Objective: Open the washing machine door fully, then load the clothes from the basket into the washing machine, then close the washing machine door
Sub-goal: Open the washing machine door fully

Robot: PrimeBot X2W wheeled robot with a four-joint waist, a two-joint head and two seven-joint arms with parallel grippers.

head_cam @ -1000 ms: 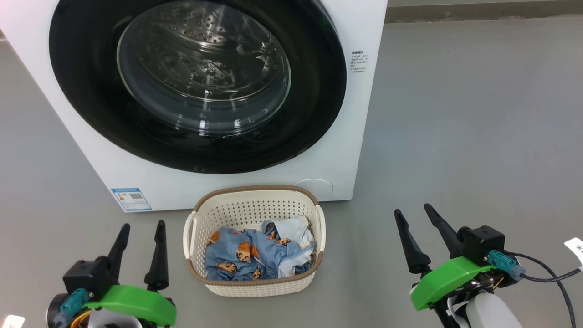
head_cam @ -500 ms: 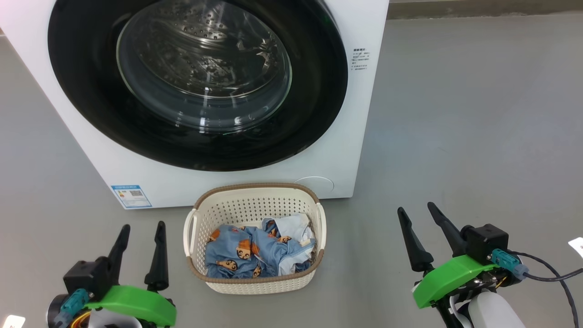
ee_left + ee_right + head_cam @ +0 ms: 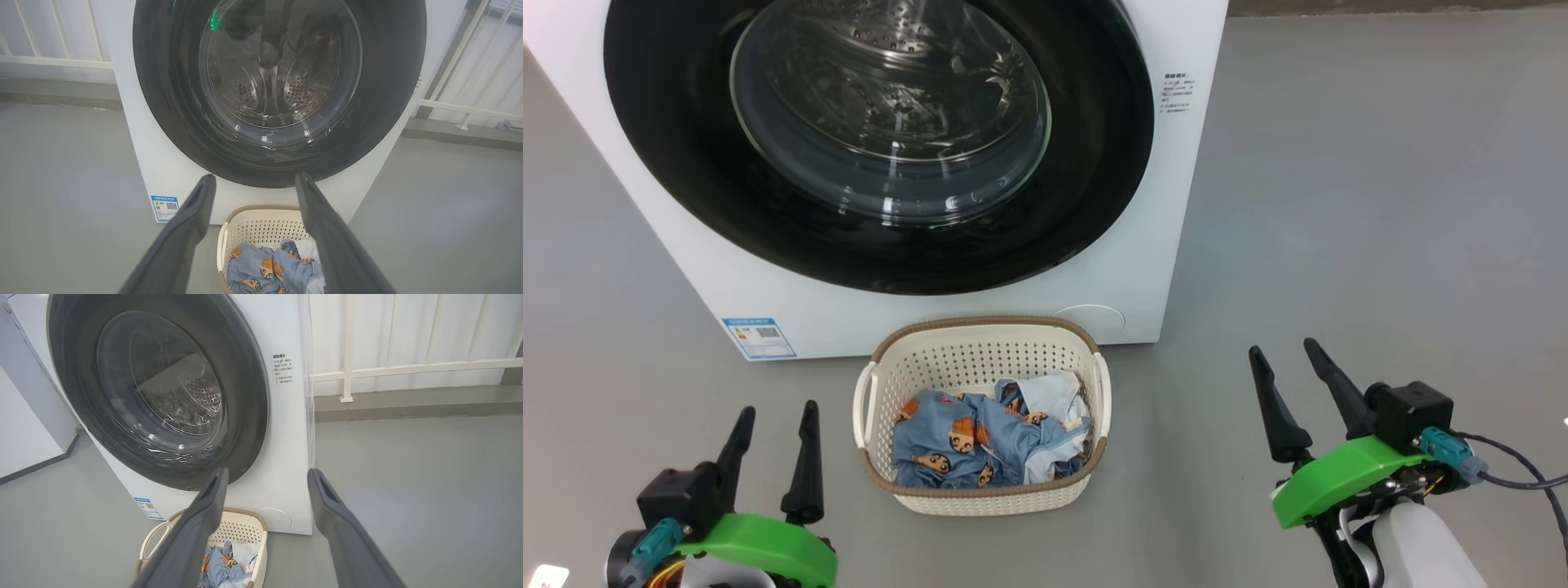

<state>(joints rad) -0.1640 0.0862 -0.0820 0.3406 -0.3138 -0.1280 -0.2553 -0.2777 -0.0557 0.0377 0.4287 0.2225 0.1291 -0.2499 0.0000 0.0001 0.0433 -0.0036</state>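
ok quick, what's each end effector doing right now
left end effector: open, holding nothing
right end effector: open, holding nothing

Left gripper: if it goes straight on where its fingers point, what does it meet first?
The left gripper would probably meet the large round glossy black washing machine door, near its glass porthole; depth is unclear.

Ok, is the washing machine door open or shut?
Slightly open. The washing machine door stands a little out from the washing machine front at its right edge, with the drum seen through its glass.
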